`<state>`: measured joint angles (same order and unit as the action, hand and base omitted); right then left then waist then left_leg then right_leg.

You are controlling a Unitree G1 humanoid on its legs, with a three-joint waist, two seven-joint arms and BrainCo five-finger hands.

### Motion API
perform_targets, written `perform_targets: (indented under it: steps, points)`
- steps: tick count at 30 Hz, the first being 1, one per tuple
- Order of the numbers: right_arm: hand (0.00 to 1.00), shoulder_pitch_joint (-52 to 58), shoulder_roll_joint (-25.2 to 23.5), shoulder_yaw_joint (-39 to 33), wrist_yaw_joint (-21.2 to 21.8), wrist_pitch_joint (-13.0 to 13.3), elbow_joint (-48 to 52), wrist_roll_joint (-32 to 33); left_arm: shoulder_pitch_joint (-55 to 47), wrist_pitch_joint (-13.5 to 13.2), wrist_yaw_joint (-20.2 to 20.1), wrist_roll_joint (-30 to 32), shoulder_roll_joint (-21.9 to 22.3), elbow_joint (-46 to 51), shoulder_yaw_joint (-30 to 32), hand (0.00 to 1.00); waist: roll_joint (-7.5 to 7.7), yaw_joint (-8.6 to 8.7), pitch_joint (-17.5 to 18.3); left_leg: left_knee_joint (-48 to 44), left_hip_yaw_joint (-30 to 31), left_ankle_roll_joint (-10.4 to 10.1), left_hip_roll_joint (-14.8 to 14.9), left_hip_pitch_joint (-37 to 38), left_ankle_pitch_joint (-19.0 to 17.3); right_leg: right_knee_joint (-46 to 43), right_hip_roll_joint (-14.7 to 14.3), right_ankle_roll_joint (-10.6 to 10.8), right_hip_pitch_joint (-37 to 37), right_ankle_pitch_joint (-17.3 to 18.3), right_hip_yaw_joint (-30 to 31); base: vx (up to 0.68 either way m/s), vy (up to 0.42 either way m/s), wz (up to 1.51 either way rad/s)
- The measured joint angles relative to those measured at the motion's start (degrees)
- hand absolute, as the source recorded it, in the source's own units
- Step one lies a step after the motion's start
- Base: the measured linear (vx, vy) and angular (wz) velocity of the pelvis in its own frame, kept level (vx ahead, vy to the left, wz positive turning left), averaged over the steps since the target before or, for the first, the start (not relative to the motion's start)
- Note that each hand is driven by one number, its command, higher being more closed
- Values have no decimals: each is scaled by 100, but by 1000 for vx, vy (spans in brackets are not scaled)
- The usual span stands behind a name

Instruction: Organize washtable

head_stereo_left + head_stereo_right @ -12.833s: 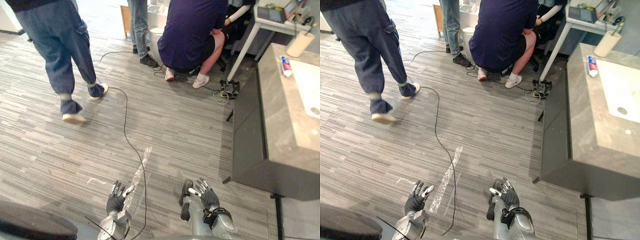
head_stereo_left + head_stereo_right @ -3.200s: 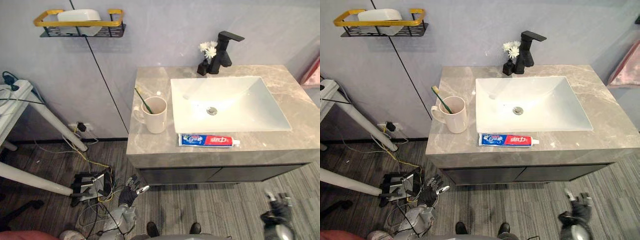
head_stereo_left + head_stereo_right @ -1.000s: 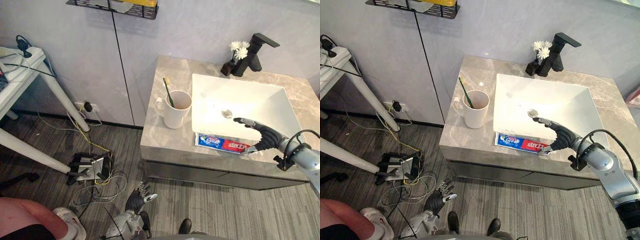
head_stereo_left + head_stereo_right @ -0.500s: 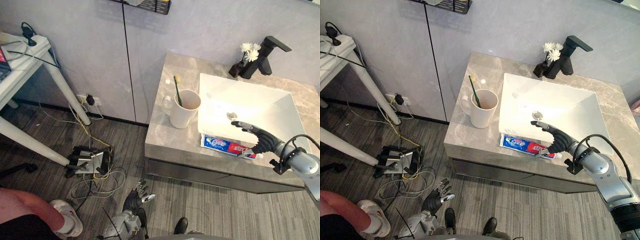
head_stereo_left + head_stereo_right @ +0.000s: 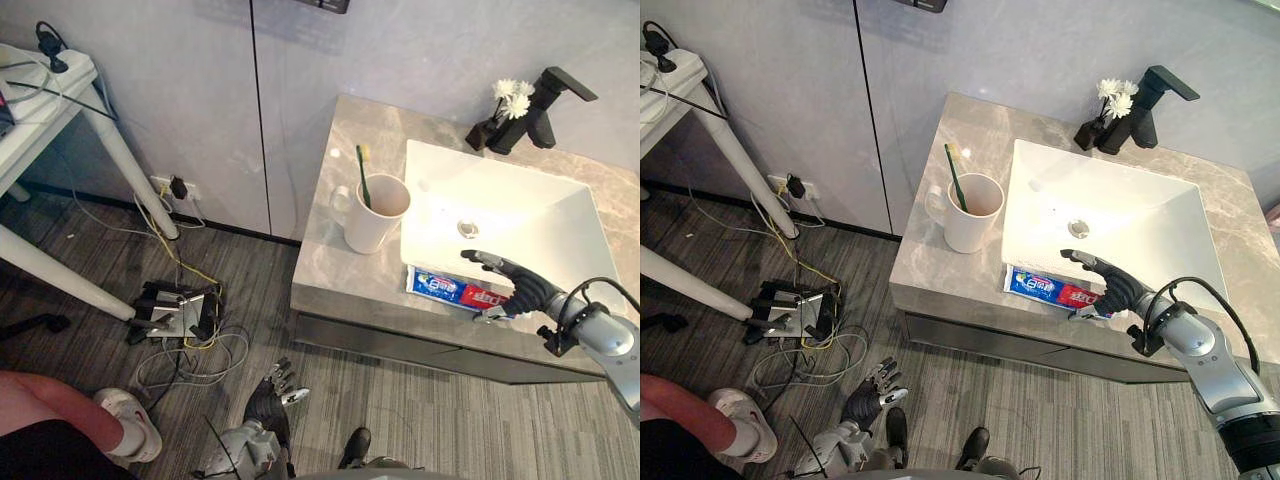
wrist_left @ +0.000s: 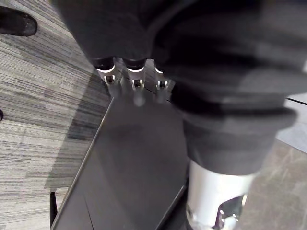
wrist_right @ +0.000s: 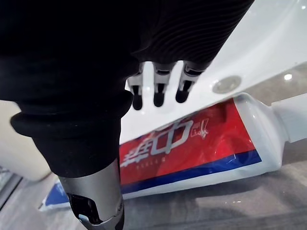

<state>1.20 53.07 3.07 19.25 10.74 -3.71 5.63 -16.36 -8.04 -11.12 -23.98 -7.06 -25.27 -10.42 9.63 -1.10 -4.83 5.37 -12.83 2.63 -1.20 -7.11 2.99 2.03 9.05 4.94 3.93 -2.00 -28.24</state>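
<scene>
Right eye view: a grey stone washtable [image 5: 927, 262] held a white rectangular sink [image 5: 1120, 215], and everything else sat around that sink. A red, white and blue toothpaste tube [image 5: 1048, 290] lay flat on the stone just in front of the sink's near rim, its cap pointing toward the sink's right end. A cream mug [image 5: 973, 212] stood just beside the sink's left rim with a green toothbrush [image 5: 956, 178] leaning inside it. A black faucet [image 5: 1151, 94] and a small vase of white flowers [image 5: 1114, 96] stood behind the sink's far rim. The right hand [image 5: 1108, 285] hovered over the cap end of the tube, fingers straight and spread, thumb apart — nothing pinched, and contact with the tube could not be told. The left hand [image 5: 862, 405] hung low, well below the sink, fingers loosely extended and empty. Judged from this, the tidying had barely begun: the tube was not yet grasped and, likely bound for the mug, would need gripping, lifting and carrying past the sink's left rim.
</scene>
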Motion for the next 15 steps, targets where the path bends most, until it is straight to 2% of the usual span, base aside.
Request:
perform_targets:
  steps: [7, 8, 15]
  points:
    - [0, 76, -47, -1, -2, 3, -16, -81, 0, 0, 3, -1, -2, 19, 7, 0, 16, 11, -81, 0, -23, -1, 1, 22, -1, -16, 6, 0, -2, 0, 22, 0, 0, 0]
    - [100, 58, -47, -1, -12, 3, -58, -118, 0, 0, 5, -1, -2, 20, 7, 0, 8, 4, -90, 0, -33, -1, 2, 28, -1, -22, 7, 0, -2, 0, 29, 0, 0, 0]
    - [100, -232, -47, -41, -202, -8, -272, -284, 0, -3, 20, -2, -1, 58, 13, 0, -80, -22, -189, -1, -84, -4, 5, 61, -3, -36, 7, 0, -3, 0, 73, 10, 2, -3]
